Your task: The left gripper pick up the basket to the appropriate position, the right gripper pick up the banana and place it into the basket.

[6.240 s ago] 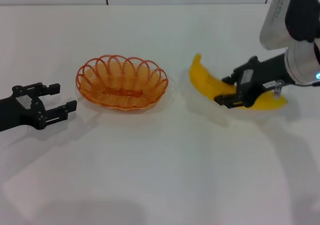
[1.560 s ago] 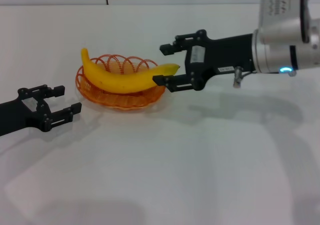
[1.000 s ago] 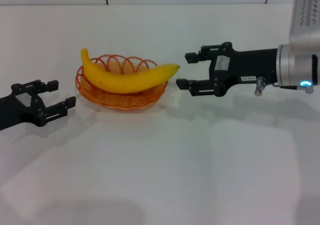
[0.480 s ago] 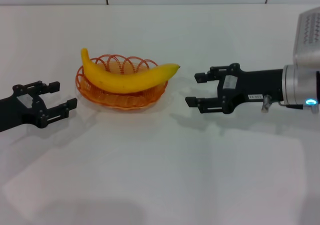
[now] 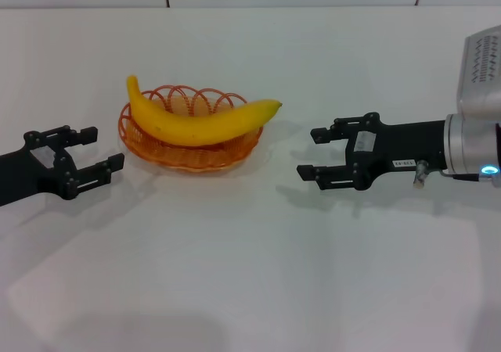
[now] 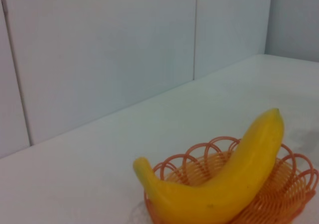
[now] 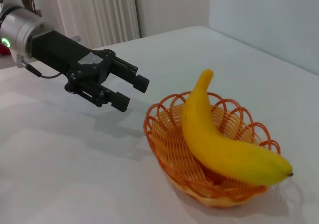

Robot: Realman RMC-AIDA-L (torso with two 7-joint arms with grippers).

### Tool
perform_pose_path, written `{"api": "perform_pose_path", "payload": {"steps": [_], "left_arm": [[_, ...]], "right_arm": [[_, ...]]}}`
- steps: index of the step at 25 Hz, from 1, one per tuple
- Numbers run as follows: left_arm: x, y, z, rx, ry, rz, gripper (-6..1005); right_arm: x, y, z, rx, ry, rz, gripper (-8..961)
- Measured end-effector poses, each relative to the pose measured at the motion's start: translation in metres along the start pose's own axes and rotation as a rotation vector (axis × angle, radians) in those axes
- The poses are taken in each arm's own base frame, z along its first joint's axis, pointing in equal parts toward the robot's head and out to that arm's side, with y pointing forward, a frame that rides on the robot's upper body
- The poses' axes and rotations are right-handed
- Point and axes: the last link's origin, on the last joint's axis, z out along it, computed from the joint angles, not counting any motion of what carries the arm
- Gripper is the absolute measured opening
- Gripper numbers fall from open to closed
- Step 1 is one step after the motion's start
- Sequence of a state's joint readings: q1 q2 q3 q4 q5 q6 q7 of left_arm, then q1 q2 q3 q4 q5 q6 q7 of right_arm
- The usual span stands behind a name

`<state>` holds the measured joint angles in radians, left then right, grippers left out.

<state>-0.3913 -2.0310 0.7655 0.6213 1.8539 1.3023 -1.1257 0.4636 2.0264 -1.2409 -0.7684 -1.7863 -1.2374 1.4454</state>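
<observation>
Now, nearest my head camera, both grippers hang low over the white table (image 5: 250,289) with their jaws apart and nothing between them: the right gripper (image 5: 319,154) sits well clear of the basket's right side, and the left gripper (image 5: 100,150) waits just off its left side, fingers pointing at the rim. Beyond them, the banana (image 5: 196,120) lies across the orange basket (image 5: 156,150), resting on the looped rim with both ends overhanging, its tip jutting toward my right arm. The fruit looks delivered, so I judge the step in hand is pulling the right arm away cleanly. I would draw it straight back and level, jaws wide, keeping off that jutting tip; a nudge could roll the banana off its perch. The left arm I would leave parked.
</observation>
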Motion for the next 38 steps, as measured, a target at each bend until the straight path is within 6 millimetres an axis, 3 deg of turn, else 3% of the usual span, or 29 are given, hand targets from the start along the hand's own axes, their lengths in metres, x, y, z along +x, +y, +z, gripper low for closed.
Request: {"api": "perform_pose_path", "payload": {"steps": [38], "left_arm": [[0.0005,-0.0002,0.0004,-0.001,0.001,0.009,665]], "right_arm": [[0.0010,0.0007,0.0039,-0.006,-0.004,-0.005,704]]}}
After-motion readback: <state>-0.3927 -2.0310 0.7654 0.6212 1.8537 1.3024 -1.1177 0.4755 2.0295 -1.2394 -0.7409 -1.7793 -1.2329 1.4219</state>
